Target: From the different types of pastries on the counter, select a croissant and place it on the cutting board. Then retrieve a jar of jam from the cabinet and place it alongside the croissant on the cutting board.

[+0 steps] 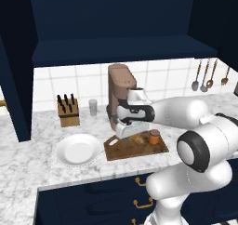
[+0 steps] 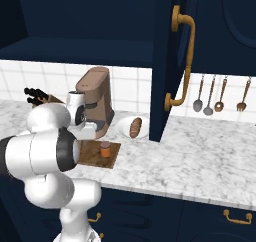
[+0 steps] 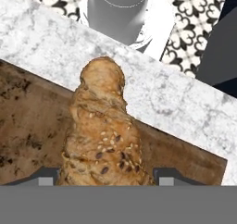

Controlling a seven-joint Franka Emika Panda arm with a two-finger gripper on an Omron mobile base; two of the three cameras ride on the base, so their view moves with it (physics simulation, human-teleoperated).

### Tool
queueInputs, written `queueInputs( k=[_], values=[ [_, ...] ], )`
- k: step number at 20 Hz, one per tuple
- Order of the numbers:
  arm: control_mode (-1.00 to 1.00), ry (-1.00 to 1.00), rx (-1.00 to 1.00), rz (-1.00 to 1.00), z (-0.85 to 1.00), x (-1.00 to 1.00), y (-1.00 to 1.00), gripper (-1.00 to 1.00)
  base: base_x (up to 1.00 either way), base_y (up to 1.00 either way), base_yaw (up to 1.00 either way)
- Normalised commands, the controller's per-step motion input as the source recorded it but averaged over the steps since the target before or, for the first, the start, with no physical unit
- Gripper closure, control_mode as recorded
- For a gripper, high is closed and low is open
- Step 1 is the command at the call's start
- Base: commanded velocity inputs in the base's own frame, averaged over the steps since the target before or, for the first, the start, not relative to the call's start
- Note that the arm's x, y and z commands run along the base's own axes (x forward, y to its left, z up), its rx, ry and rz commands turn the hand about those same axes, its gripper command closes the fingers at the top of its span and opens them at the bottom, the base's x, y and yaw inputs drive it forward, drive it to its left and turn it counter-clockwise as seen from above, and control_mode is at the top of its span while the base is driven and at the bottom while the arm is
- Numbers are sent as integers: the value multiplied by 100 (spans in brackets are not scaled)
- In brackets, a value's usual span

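Note:
The golden-tan croissant [image 1: 137, 138] is held in my gripper just above the dark wooden cutting board [image 1: 122, 150], and the orange-brown jar of jam [image 1: 155, 136] stands upright just right of it on the same board. My gripper [image 1: 125, 130] hangs over the board's left part, holding the croissant. In the hand view the seeded croissant [image 3: 104, 130] looms large above the cutting board [image 3: 28, 126], and my gripper [image 3: 109, 179] is closed on it, one fingertip on each side of the pastry's near end. The right base view shows the jar [image 2: 105, 149] on the board [image 2: 111, 156].
A reddish-brown loaf [image 2: 135, 127] rests on a white plate [image 2: 122, 129] behind the board. Another white plate [image 1: 78, 149] lies left of the board. Behind my hand stands a brown coffee machine [image 1: 120, 91], with a cup [image 1: 93, 107] and knife block [image 1: 69, 110]. The navy cabinet door [image 2: 170, 61] hangs open.

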Motion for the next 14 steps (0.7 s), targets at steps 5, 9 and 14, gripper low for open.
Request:
queueInputs(
  k=[5, 9, 14],
  values=[
    [-100, 0, 0, -5, -20, 0, -11, 100, 0, 0, 0],
    [-100, 2, 0, -5, -26, 0, 0, 100, 0, 0, 0],
    [-100, 2, 0, -4, -26, 0, 0, 100, 0, 0, 0]
  ],
)
